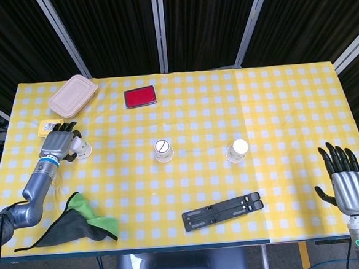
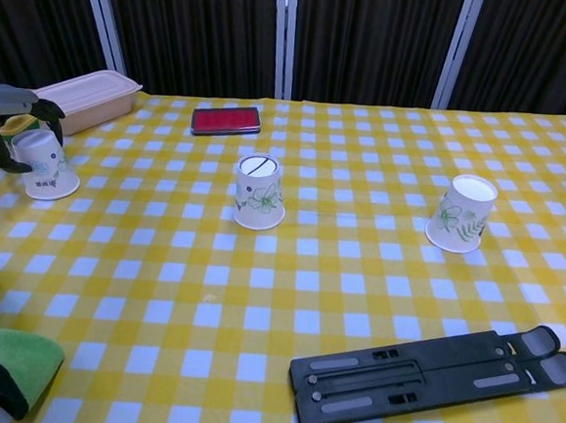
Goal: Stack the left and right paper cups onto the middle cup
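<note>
Each grey metal robot hand [image 1: 348, 183] has black fingers.

Yellow-and-white checked table [image 1: 275, 97]; white paper cups [image 2: 260, 192] with green leaf print; red pad [image 1: 140, 97]; green-and-grey cloth [image 1: 81, 224]; black stand [image 2: 437, 376]; beige box [image 1: 72, 96].

The head view looked steeply down from high above the near edge, taking in the whole table [image 1: 288, 102] and both hands at its sides. The chest view sat low and close, facing across the table [image 2: 356, 276] toward the dark curtain [image 2: 375, 42]. Both views shared the three cups, the black stand [image 1: 222, 210] [image 2: 437, 376] and the red pad [image 1: 140, 97] [image 2: 226, 121].
</note>
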`<action>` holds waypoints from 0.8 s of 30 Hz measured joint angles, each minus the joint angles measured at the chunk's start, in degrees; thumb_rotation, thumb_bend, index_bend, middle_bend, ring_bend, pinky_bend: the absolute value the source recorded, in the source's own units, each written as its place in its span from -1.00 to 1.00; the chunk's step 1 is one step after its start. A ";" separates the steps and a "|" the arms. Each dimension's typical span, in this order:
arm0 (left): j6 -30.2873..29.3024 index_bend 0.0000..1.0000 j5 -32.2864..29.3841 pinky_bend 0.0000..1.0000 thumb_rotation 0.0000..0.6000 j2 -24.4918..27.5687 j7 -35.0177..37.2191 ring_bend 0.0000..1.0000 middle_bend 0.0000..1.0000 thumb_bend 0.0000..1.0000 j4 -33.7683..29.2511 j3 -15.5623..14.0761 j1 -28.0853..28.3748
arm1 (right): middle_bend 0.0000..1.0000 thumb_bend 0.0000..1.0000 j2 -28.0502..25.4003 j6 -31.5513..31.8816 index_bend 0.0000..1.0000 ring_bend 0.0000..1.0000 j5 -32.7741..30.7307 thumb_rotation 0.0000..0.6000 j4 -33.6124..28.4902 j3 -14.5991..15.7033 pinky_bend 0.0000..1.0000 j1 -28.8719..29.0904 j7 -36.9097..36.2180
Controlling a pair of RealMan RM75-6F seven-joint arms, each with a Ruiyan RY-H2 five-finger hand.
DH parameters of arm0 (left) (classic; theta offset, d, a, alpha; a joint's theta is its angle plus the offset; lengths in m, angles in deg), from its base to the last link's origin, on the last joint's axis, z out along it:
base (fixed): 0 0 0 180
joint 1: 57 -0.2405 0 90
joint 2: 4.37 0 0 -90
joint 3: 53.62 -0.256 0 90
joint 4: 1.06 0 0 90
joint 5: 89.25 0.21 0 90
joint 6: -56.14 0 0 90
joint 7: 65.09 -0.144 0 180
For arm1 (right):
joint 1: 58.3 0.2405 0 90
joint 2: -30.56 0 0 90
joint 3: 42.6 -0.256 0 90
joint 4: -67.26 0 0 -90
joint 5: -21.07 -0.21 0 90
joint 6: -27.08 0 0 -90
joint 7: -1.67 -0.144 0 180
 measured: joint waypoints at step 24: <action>-9.91 -0.33 5.13 -1.00 1.00 9.44 -7.01 -1.00 -1.00 -0.21 -31.00 5.69 6.81 | -1.00 -0.77 -1.41 0.70 -1.00 -1.00 -0.80 1.00 -1.02 -0.56 -1.00 -0.49 -2.25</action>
